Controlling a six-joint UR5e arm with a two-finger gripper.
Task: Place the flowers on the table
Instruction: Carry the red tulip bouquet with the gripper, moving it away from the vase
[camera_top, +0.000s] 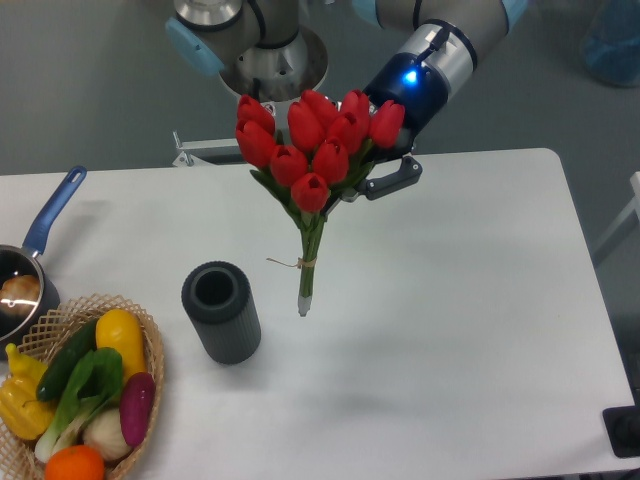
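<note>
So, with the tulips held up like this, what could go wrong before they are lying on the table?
1. The claw grips the flowers high up, near the blooms, so it may crush petals or leaves.
2. The stems hang free; the bunch could swing or slip out as it comes down.
3. The dark cylinder stands close to the stem tips; a sideways move could knock it over on the table.

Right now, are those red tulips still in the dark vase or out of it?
Out. The tulips hang upright in the gripper, stem tips to the right of the dark vase, whose open mouth shows nothing inside.
</note>
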